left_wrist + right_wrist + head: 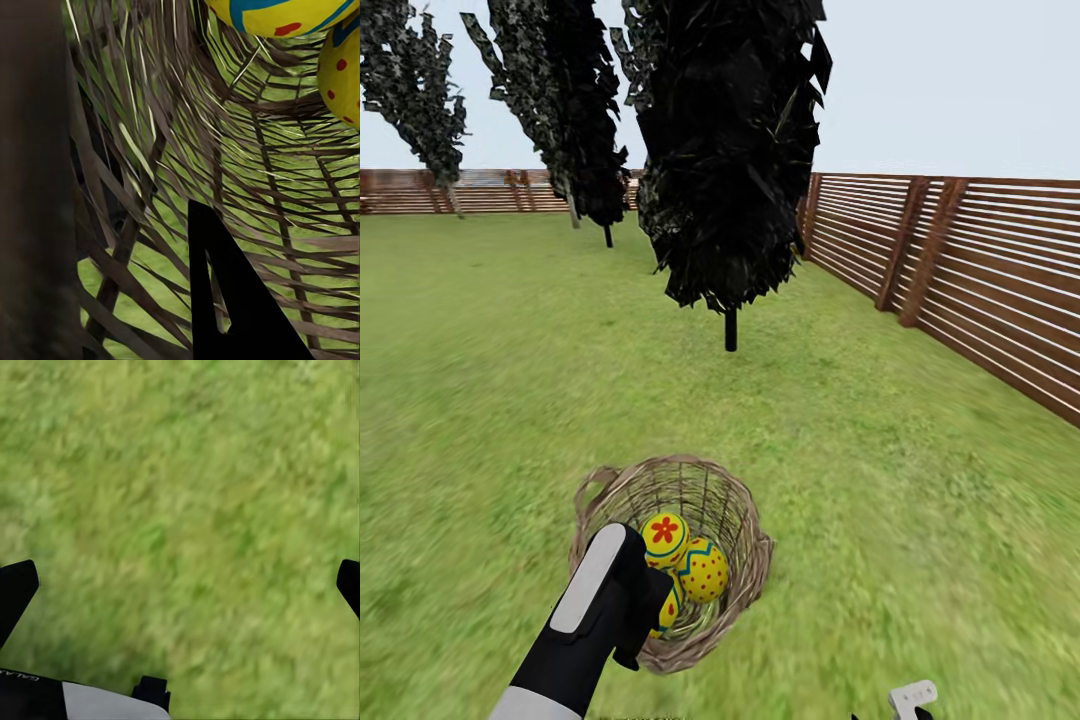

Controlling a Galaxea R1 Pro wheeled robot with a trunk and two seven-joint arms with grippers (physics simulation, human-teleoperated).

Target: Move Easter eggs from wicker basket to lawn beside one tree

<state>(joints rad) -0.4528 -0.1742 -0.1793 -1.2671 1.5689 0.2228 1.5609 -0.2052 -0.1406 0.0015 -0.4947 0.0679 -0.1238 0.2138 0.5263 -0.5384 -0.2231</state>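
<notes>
fenced lawn (510,400); wicker basket (745,500) holds all three eggs (703,570). my left gripper (650,610) is at it, grip state unclear; right gripper (180,585) spread. next: carry the basket towards a tree.

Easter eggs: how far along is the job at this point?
Nothing is placed yet. The Easter eggs still sit in the wicker basket on the lawn. In hand: unclear; the left end effector is at the basket, but its grip state can't be made out. The right end effector hangs open over grass. All the carrying to a tree remains.
</notes>
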